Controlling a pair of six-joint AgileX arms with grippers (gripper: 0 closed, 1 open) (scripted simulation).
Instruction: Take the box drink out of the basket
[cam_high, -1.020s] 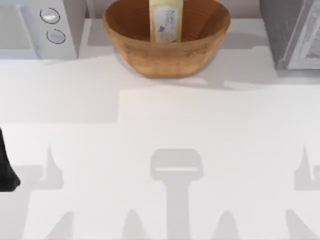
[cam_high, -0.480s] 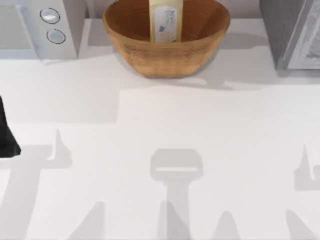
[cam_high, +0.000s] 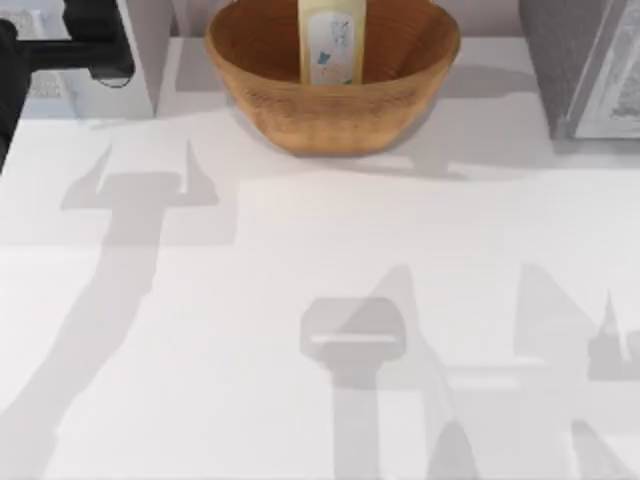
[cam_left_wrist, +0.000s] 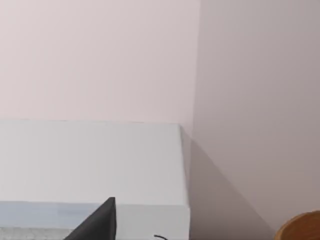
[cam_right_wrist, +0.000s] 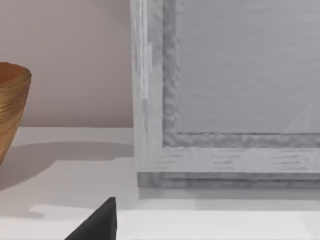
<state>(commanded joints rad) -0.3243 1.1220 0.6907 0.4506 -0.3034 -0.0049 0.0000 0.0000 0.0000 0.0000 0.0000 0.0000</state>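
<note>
the left arm's gripper (cam_high: 95, 45) sits at the upper left of the top view, over a white appliance (cam_high: 140, 60); whether its fingers are spread cannot be told. the box drink (cam_high: 331, 40) stands upright inside the basket (cam_high: 330, 110) at upper centre, to the gripper's right, so the left arm looks nearer.

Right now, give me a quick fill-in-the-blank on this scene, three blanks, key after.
1. The box drink stands upright inside the ____.
2. The basket sits at the table's far edge between a white appliance and a ____ one.
3. The left arm reaches over the ____ appliance.

Missing words: basket; grey; white
</note>
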